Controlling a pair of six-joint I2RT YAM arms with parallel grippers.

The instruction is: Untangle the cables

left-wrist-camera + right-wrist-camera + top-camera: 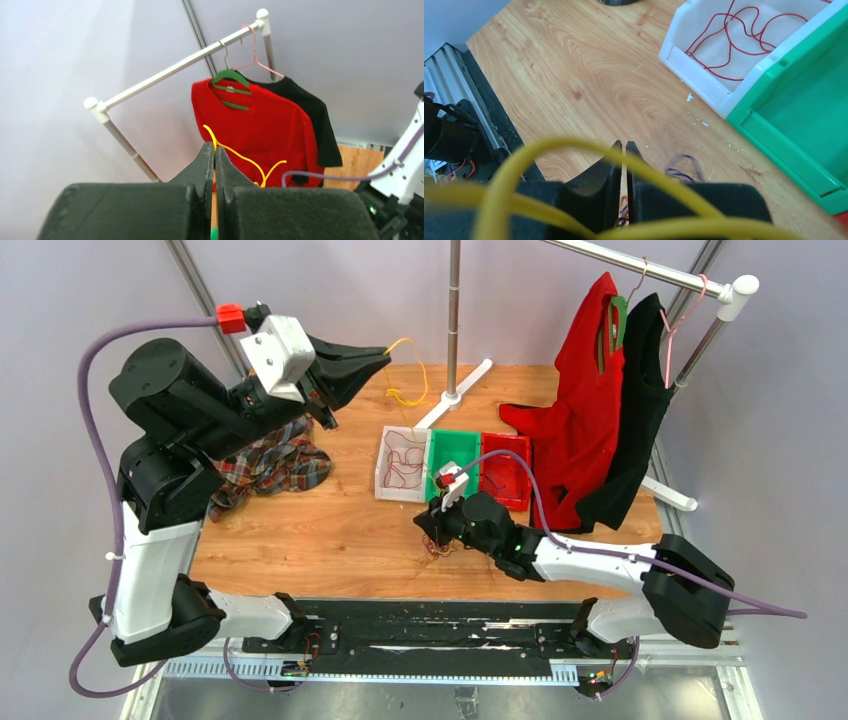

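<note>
My left gripper (pixel 385 358) is raised above the table's far left and is shut on a yellow cable (pixel 405 390), which dangles down from it. In the left wrist view the jaws (pixel 215 148) pinch that yellow cable (pixel 240 158) at their tips. My right gripper (pixel 427 530) is low above the table, its jaws closed over a small tangle of red, yellow and purple cables (pixel 438 548). In the right wrist view the gripper (pixel 624 145) has strands deep between its fingers. A blurred yellow strand (pixel 659 180) crosses the lens and a purple loop (pixel 681 168) lies beside it. A dark red cable (pixel 400 465) lies in the white bin.
A white bin (pixel 383 455), a green bin (pixel 440 445) and a red bin (pixel 505 475) stand side by side mid-table. A plaid cloth (pixel 270 465) lies at the left. A clothes rack (pixel 640 270) with a red shirt (pixel 585 390) and a black shirt (pixel 640 400) stands at the right, and a pole (pixel 455 320) at the back.
</note>
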